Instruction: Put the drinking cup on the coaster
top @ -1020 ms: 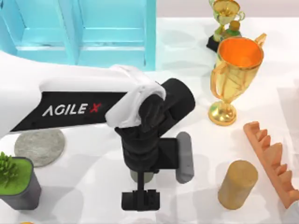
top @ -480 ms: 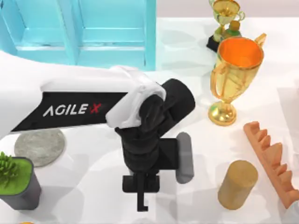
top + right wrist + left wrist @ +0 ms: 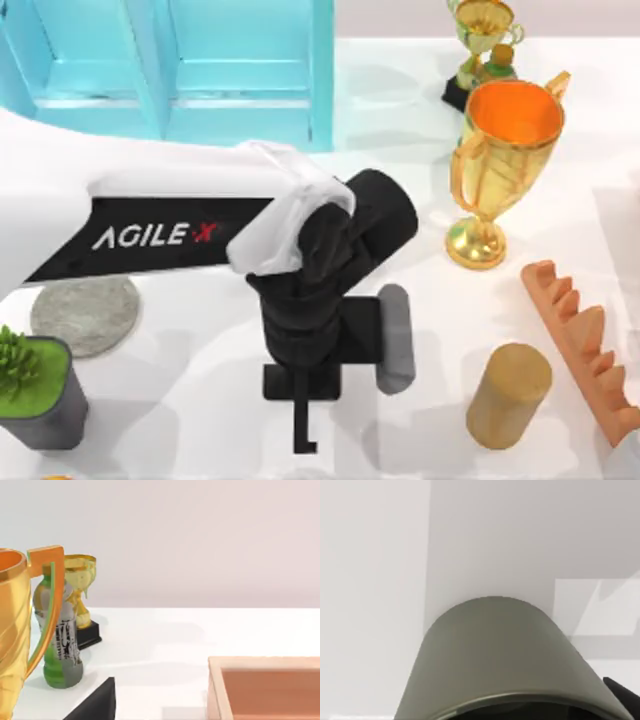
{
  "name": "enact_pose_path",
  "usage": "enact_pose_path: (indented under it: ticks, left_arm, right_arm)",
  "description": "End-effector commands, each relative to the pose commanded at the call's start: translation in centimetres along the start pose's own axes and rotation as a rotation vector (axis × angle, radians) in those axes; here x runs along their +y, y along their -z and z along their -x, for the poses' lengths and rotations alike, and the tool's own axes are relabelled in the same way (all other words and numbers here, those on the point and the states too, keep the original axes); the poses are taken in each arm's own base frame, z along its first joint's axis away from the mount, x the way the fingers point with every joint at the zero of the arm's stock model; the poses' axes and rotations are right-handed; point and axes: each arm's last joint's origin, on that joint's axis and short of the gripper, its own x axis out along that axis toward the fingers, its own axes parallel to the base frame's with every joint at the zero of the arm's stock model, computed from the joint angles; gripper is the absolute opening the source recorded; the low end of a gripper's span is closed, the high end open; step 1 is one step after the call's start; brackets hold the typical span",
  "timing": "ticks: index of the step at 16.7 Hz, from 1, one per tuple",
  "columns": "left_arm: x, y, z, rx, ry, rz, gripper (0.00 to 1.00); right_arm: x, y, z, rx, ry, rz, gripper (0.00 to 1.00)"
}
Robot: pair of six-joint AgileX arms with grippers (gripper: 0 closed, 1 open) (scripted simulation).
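An AgileX left gripper (image 3: 304, 415) hangs over the table's near centre. The drinking cup (image 3: 495, 660) sits right at it, its dark olive wall close up in the left wrist view; whether the fingers grip it cannot be told. The cup looks light, rigid and matte, likely unslippery, best pinched across its plain cylindrical wall near the rim. The coaster (image 3: 85, 313), a flat, stone-textured grey disc, lies at nine o'clock, beside a square planter (image 3: 40, 400). A tan cylinder (image 3: 508, 394) stands at three o'clock.
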Motion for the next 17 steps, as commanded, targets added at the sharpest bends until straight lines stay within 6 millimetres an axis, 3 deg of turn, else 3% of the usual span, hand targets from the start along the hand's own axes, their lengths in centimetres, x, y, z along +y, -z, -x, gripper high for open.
enact_pose_path:
  ticks: [5, 8, 11, 17]
  left_arm:
    - [0.3, 0.2, 0.2, -0.003, -0.001, 0.022, 0.00]
    - [1.9, 1.6, 1.0, -0.016, -0.001, 0.182, 0.00]
    - [4.4, 4.6, 2.3, -0.027, 0.007, 0.460, 0.00]
    - [8.4, 13.2, 4.7, -0.020, 0.036, 1.195, 0.00]
  right_arm:
    - [0.0, 0.0, 0.0, 0.000, 0.000, 0.000, 1.00]
    - [0.0, 0.0, 0.0, 0.000, 0.000, 0.000, 1.00]
    - [0.0, 0.0, 0.0, 0.000, 0.000, 0.000, 1.00]
    - [0.0, 0.0, 0.0, 0.000, 0.000, 0.000, 1.00]
